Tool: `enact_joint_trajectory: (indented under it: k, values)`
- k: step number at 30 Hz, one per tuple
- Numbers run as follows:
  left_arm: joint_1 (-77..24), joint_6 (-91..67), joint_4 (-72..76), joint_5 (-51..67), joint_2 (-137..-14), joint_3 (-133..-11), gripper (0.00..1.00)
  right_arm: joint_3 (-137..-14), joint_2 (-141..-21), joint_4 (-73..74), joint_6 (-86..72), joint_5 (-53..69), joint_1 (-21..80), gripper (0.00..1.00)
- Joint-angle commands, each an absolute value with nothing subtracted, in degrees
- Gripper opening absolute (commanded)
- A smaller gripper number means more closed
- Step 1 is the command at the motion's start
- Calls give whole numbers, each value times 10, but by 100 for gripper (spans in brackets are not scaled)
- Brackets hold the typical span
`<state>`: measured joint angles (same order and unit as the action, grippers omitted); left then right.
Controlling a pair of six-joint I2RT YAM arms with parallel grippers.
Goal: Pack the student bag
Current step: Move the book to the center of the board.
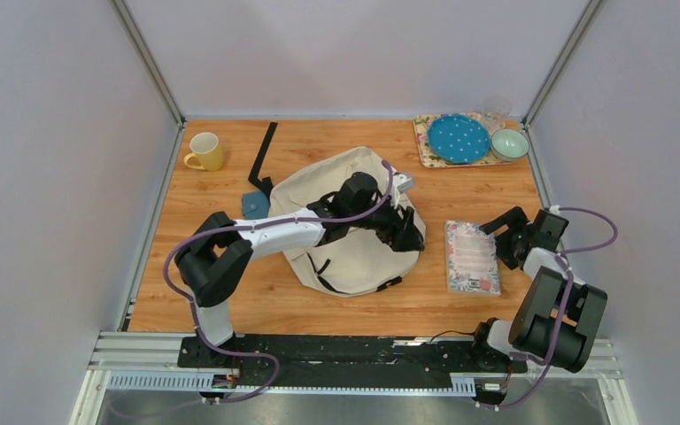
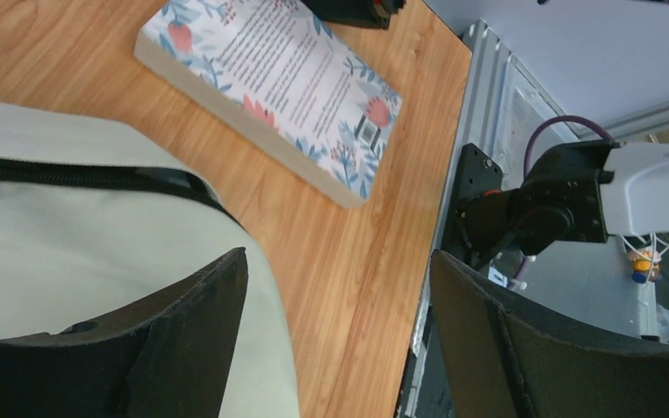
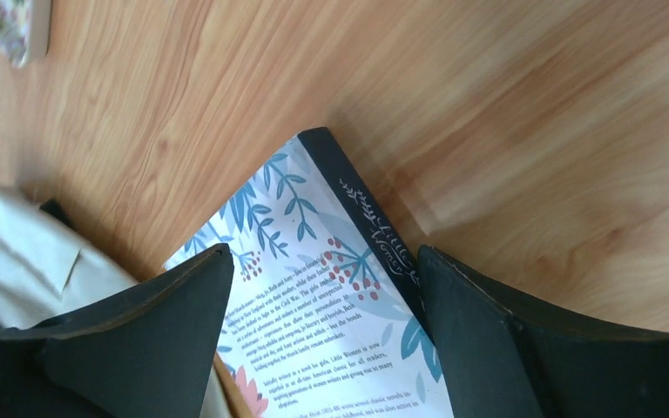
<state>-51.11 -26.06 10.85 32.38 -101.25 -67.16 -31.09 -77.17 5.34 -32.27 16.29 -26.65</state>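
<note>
The cream student bag [image 1: 345,232] lies flat in the middle of the table, its black zipper line showing in the left wrist view [image 2: 96,178]. My left gripper [image 1: 405,232] is open and empty, over the bag's right edge [image 2: 70,252]. A floral paperback book [image 1: 472,257] lies flat on the table right of the bag, also in the left wrist view [image 2: 287,78] and the right wrist view [image 3: 331,296]. My right gripper [image 1: 503,232] is open and empty, hovering over the book's upper right corner, one finger over the cover, the other beside the spine.
A yellow mug [image 1: 205,151] stands at the back left. A black strap [image 1: 265,152] and a small blue pouch [image 1: 254,205] lie left of the bag. A floral tray [image 1: 427,146] at the back right holds a blue dotted plate [image 1: 458,138], a green bowl [image 1: 509,143] and a glass [image 1: 496,109].
</note>
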Motion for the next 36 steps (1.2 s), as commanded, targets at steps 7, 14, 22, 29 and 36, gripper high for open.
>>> enact_joint_trajectory:
  k: [7,14,22,29,36]
  values:
    - [-569,-301,84,339,-1144,-794,83,-200,-621,173,-374,246,-252,92]
    - [-587,-325,62,334,-1190,-812,81,-196,-556,219,-367,238,-251,92]
    - [-600,-303,-32,280,-1233,-860,79,-192,-547,235,-364,241,-251,91]
    - [-605,-347,34,334,-1265,-876,71,-186,-545,238,-359,252,-250,91]
    - [-605,-356,62,343,-1232,-879,56,-173,-537,234,-364,264,-251,90]
